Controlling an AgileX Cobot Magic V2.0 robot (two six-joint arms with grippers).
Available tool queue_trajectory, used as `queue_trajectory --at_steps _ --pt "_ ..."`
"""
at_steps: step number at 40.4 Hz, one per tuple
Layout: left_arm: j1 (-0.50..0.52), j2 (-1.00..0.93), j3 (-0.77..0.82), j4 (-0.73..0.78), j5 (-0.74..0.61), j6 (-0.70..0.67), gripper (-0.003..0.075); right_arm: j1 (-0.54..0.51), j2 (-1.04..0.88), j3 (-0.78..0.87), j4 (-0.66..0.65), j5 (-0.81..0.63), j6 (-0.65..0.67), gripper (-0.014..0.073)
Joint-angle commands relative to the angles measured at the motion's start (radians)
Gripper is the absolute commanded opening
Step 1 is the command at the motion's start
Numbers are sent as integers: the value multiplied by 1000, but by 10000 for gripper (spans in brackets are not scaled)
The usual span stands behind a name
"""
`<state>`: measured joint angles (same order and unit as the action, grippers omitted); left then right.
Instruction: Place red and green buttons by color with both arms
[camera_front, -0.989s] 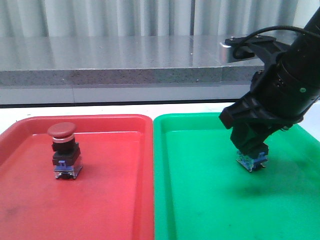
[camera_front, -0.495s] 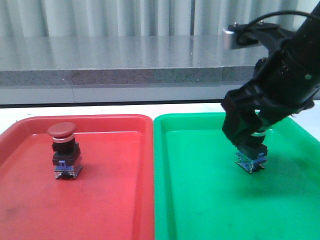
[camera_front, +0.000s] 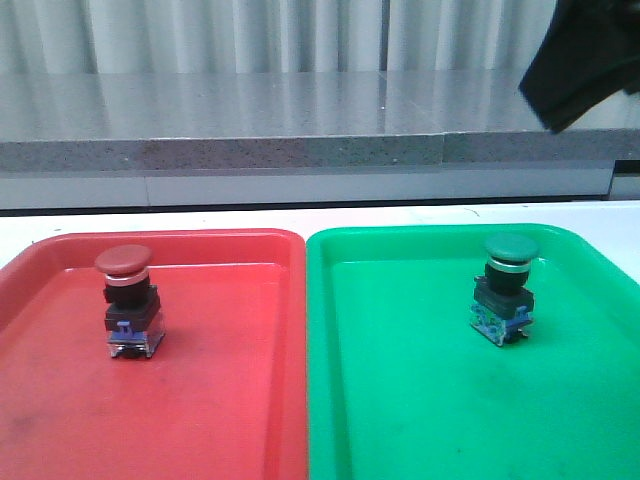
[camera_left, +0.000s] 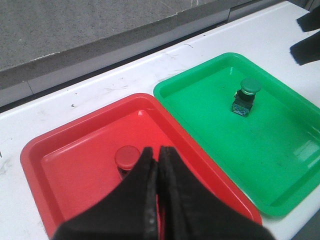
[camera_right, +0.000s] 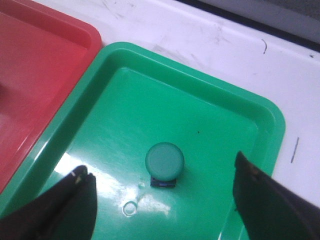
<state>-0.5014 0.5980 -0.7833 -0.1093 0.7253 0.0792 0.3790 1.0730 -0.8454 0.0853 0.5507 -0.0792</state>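
- The left pincer (camera_left: 159, 165) is seen in its wrist view with its two fingers pressed together and nothing between them; it is recorded as closed and empty.
- The red button (camera_front: 128, 300) is noted just beyond the left pincer's tips and below them, standing upright on its base inside the red tray (camera_front: 230, 420), cap uppermost. Its long axis is judged vertical.
- The right pincer (camera_right: 165, 200) is observed with its fingers spread wide to either side of the green button (camera_right: 164, 163), with clear gaps on both sides; it is recorded as open and holding nothing. In the front view only a dark part of the right arm (camera_front: 585, 55) is seen, high above the trays.
- The green button is found directly beneath the gap of the right pincer, upright in the green tray (camera_front: 400, 420), apart from the walls.
- The two trays are set side by side on the white table (camera_right: 210, 40), rims just beside each other.
- Each button is judged to lie in the tray of its own colour, so the sorting appears complete.
- Should any further move be called for, it is judged that each arm is nearer its own button, and that a straight lift clear of the upright caps would be required.
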Motion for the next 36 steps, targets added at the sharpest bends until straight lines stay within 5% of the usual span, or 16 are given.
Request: queue_trajectory --at_steps 1,20,36 --pt "-6 1 -28 -14 -69 -10 -20 2 -108 -31 -5 20 -10 580" --pt "-6 1 -28 -14 -69 -10 -20 2 -482 45 -5 206 -10 580" --pt "-6 1 -28 -14 -69 -10 -20 2 -535 76 -5 205 -10 580"
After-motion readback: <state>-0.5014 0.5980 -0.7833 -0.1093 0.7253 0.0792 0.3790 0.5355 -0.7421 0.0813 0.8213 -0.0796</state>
